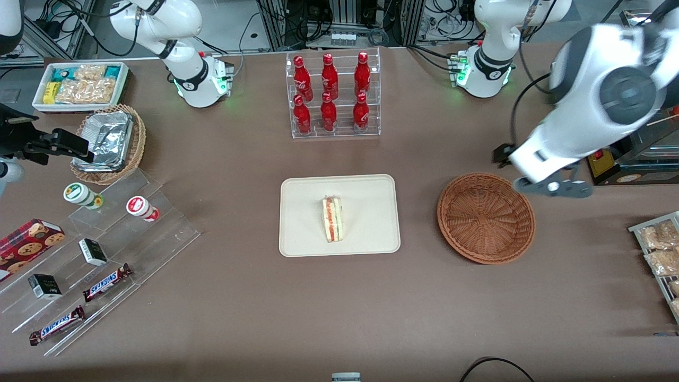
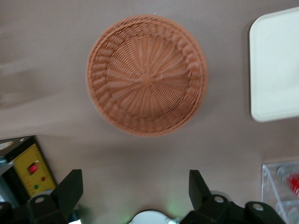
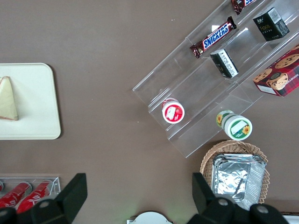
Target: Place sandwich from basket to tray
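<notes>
Sandwich (image 1: 332, 219) wedge on tray (image 1: 302, 236); tool (image 2: 135, 189) seemingly open above basket (image 1: 485, 217).

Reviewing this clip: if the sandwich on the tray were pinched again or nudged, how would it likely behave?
The sandwich is soft pale bread with layered filling, so a pinch would probably squash it and might shift the layers. It stands on a narrow edge on the tray, so a nudge might tip it. The gripper hangs open above the basket.

Hand (image 2: 135, 196) above desk (image 1: 414, 297), fingers spread, near basket (image 1: 485, 217). Bare desk between basket and tray (image 1: 371, 233). Bottle rack (image 1: 333, 95) farther from the front camera.
</notes>
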